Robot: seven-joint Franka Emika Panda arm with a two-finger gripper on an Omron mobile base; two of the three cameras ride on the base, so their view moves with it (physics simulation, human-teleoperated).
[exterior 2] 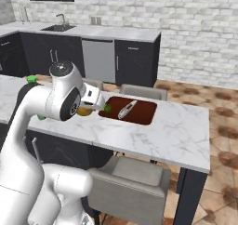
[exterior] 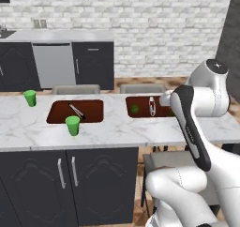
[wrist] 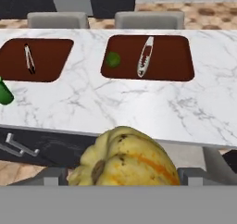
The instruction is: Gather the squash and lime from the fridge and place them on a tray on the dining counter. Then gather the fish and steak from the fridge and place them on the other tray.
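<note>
Tabletop [wrist: 139,107]: long white marble slab with grey veins, on dark panelled cabinets [exterior: 101,184] with silver bar handles. Two dark reddish-brown trays with rounded corners sit flat on it, well apart.

Right tray [wrist: 171,56]: holds the lime [wrist: 113,59], a small plain green ball near its left end, and a kitchen utensil, slim, silvery-grey, with see-through gaps, lying crosswise near the middle. Lime and silvery utensil are near each other, not touching. Left tray [wrist: 51,56]: holds a thin dark straight utensil [wrist: 29,59].

Two bright green tapered cups stand upright on the marble: one [exterior: 72,125] just in front of the left tray, one [exterior: 30,98] further left. Grey padded chairs [wrist: 148,19] stand behind the tabletop, another [exterior 2: 132,182] on the near side.

Squash [wrist: 125,160]: rounded, ribbed, lumpy, pale yellow with orange streaks and a greenish-brown stem scar. In the hand view it sits right between the fingers of the pincer [wrist: 125,177], grey finger tips [wrist: 192,176] flanking it on both sides. The pincer is spread wide and clamped on the squash. It is held above the near edge of the tabletop, short of the right tray and not resting on anything. In the right base view it shows as a yellow lump [exterior 2: 83,110] under the wrist, just beside the tray's near left corner.
</note>
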